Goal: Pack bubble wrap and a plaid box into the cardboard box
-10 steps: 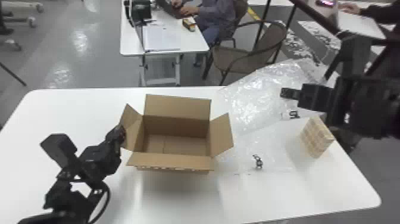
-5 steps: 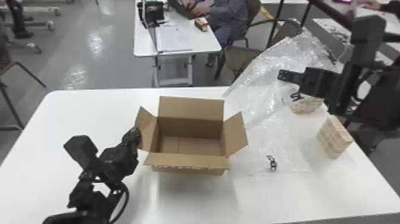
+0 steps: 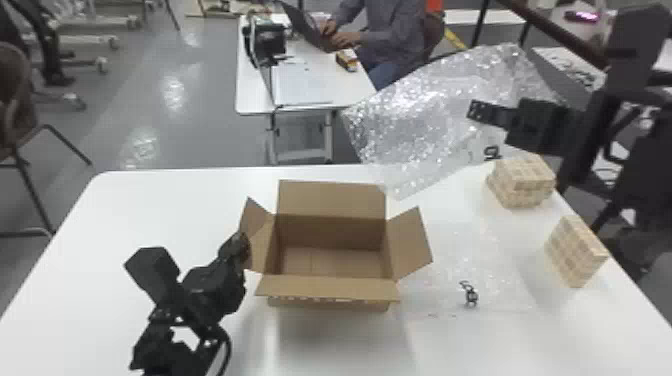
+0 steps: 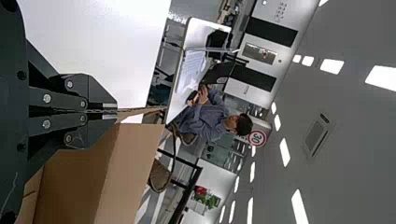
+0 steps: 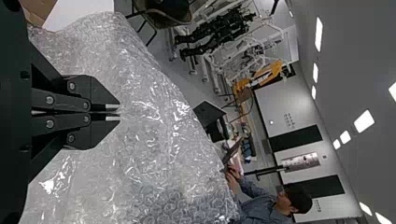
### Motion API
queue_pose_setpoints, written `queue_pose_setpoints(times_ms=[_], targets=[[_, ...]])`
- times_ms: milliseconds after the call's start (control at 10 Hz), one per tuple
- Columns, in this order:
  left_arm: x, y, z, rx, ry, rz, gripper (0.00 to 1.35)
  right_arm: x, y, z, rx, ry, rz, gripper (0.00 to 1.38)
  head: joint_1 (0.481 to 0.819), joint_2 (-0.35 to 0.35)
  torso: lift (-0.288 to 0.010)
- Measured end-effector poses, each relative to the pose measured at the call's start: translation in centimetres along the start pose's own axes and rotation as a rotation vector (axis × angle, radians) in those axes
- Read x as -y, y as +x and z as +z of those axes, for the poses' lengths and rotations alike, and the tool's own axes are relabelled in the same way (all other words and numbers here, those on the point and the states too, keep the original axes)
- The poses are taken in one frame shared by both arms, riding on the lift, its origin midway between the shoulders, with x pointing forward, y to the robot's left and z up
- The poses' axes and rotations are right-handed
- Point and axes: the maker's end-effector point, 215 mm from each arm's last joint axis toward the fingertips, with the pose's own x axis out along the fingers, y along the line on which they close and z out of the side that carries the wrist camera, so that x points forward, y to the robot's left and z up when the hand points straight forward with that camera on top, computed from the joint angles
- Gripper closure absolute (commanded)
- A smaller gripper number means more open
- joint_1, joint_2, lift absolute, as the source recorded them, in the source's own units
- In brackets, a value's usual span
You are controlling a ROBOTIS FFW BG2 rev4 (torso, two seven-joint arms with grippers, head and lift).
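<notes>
White table [image 3: 100,225] | bubble wrap [image 3: 415,125] now higher over far edge (box [image 3: 327,289] likely next) | right gripper [image 5: 120,112] pinching it, left gripper [image 4: 116,111] pinching side flap [image 3: 260,227]

"30" reads on a round, red-rimmed sign [image 4: 257,137]; print on the cardboard box [image 3: 327,303] is illegible.
</notes>
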Motion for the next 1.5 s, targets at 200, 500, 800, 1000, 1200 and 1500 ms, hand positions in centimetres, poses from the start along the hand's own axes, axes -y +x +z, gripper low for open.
queue_pose_setpoints(times_ms=[200,500,800,1000,1200,1500], targets=[[-0.6,-0.4,-0.2,0.006,-0.006,0.043,1.19,-2.7,3.3,-4.5,-0.072,0.061,0.103,1.26,0.665,0.018,-0.095],[-1.5,-1.5,0.1,0.055,-0.009,0.137,1.19,-6.7,7.4,-10.6,-0.183,0.133,0.239,1.26,0.695,0.094,-0.095],[-0.9,-1.6,0.9,0.093,-0.01,0.142,1.19,-10.6,9.0,-12.2,-0.234,0.135,0.335,1.26,0.695,0.145,-0.095],[-0.4,-1.4,1.4,0.112,-0.017,0.125,1.19,-12.0,10.0,-14.9,-0.3,0.148,0.373,1.26,0.695,0.163,-0.095],[-0.1,-1.4,1.7,0.119,-0.021,0.114,1.19,-11.7,10.8,-18.5,-0.367,0.184,0.353,1.26,0.695,0.172,-0.095],[-0.2,-1.5,2.0,0.127,-0.021,0.115,1.19,-11.0,10.7,-20.6,-0.42,0.179,0.311,1.25,0.695,0.173,-0.095]])
